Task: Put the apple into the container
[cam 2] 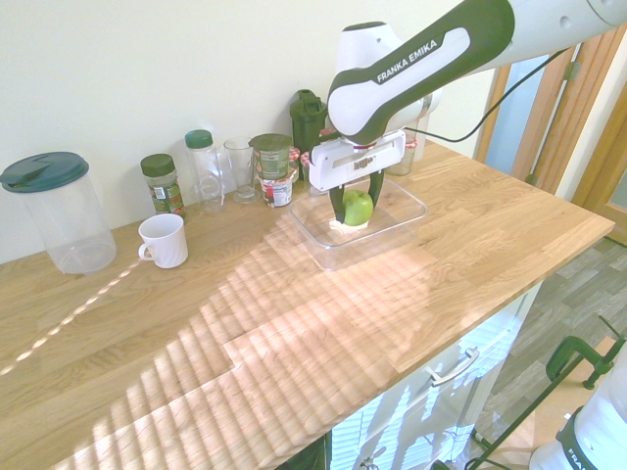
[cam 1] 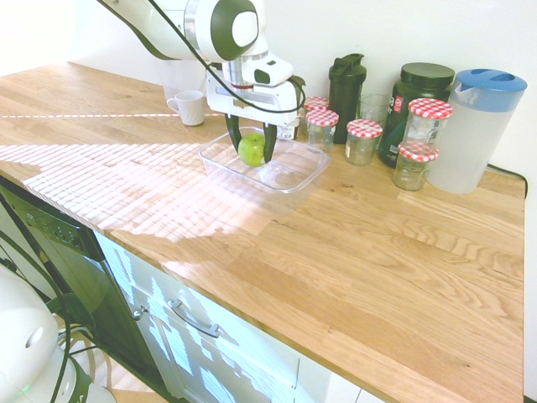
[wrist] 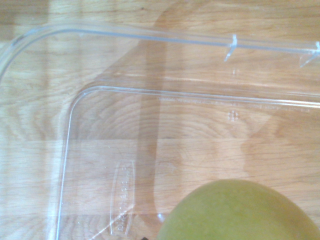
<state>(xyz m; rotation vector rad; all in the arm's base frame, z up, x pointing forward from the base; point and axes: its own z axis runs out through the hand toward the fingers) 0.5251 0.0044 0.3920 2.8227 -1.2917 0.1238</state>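
The jaws [cam 1: 252,148] held the apple [cam 1: 252,149] tight just over the tub [cam 1: 295,180] on the table [cam 1: 403,252], so the carrying looked nearly done, and only lowering it and letting go seemed left.

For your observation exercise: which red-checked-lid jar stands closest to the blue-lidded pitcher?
The upper right jar, directly beside the pitcher; the other jars sit lower or further left.

A long wooden worktop [cam 1: 377,252] fills both exterior views, striped with bright sunlight at the left. A pale plain wall [cam 2: 147,69] stands behind it. White cabinet drawers [cam 1: 201,336] sit below; wooden doors [cam 2: 588,127] show at upper right.
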